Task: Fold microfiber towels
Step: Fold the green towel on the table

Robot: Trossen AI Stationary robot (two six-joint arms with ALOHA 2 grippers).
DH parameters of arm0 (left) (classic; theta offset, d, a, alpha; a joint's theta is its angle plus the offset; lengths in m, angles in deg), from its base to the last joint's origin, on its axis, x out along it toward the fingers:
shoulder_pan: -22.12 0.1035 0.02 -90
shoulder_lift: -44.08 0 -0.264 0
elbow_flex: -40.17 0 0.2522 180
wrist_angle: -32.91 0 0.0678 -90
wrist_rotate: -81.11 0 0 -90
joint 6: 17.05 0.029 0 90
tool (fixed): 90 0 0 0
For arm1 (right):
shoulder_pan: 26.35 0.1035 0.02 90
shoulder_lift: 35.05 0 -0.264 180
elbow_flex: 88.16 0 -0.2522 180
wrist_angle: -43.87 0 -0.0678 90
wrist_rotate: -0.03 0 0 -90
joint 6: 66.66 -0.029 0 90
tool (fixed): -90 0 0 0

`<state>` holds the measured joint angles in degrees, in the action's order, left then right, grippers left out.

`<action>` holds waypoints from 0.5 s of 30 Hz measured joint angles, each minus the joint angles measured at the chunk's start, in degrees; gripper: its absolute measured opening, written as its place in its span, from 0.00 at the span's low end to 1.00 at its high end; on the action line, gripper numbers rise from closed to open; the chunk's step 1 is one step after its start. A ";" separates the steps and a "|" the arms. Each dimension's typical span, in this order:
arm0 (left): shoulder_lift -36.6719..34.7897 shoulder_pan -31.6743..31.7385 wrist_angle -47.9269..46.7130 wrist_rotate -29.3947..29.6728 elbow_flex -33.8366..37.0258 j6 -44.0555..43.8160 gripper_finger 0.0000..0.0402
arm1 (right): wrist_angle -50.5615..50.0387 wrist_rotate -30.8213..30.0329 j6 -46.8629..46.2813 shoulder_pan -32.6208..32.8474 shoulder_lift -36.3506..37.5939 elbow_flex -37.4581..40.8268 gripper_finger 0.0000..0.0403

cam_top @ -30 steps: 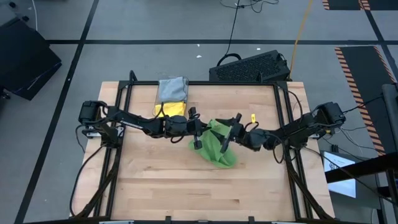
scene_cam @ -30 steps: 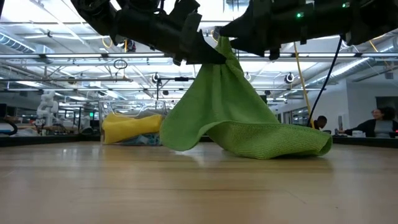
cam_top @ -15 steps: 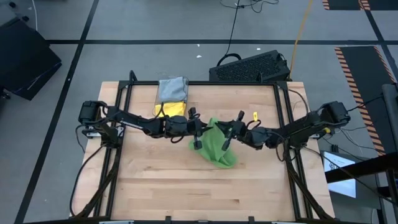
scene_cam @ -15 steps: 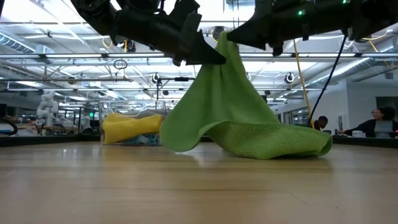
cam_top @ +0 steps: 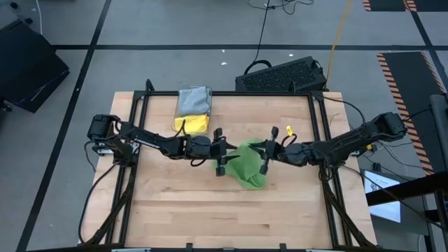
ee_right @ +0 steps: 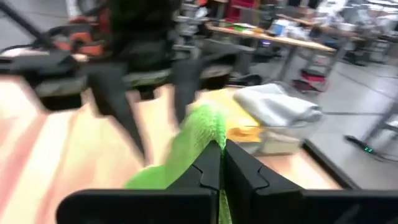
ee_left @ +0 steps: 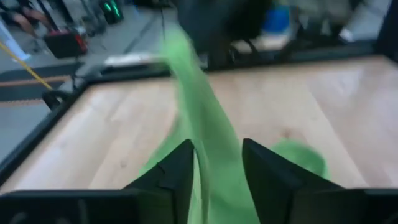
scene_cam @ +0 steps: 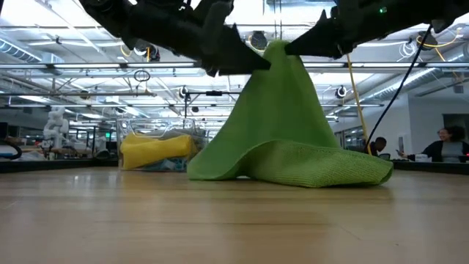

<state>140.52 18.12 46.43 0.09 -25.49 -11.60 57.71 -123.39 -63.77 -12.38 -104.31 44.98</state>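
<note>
A bright green microfiber towel stands like a tent at the table's middle, its peak up and its wide lower part on the wood. My right gripper comes from the table's right and is shut on that peak. My left gripper comes from the left and is open, with the towel's slope running between its fingers. In the low view its tips sit just left of the peak. A yellow towel and a grey towel lie in the clear bin at the far edge. My right gripper pinches the towel's bunched top between its two fingers, coming nearly level from the table's right. The towel hangs below the fingers as a cone, and its lower part lies on the table. My left gripper: whether its open fingers touch the towel, I cannot tell.
A black case lies past the table's far edge. The bin stands at the far edge, left of centre. Bare wood spreads toward the near edge. People sit in the room behind, at the right in the low view.
My right gripper has taken hold of the towel's top and drawn back toward the table's right edge. My left gripper has opened and let the towel go. The peak has shifted right; the towel's lifted left flap has dropped to the table, and the base has stayed.
</note>
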 joint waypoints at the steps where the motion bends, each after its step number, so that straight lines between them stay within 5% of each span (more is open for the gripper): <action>1: 0.00 0.05 1.53 0.08 0.00 -0.46 0.36 | 0.32 0.94 0.24 0.00 -0.62 0.00 0.01; 8: 0.00 0.09 7.03 -1.04 0.00 -1.59 0.42 | 1.99 0.67 0.84 0.02 -3.74 0.00 0.01; 15: 0.00 0.37 7.47 -1.02 0.00 -1.67 0.35 | 2.18 0.67 1.06 0.02 -3.96 0.00 0.01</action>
<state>140.52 18.50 53.89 -0.92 -25.49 -13.27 59.89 -122.72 -62.71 -12.35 -108.26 44.98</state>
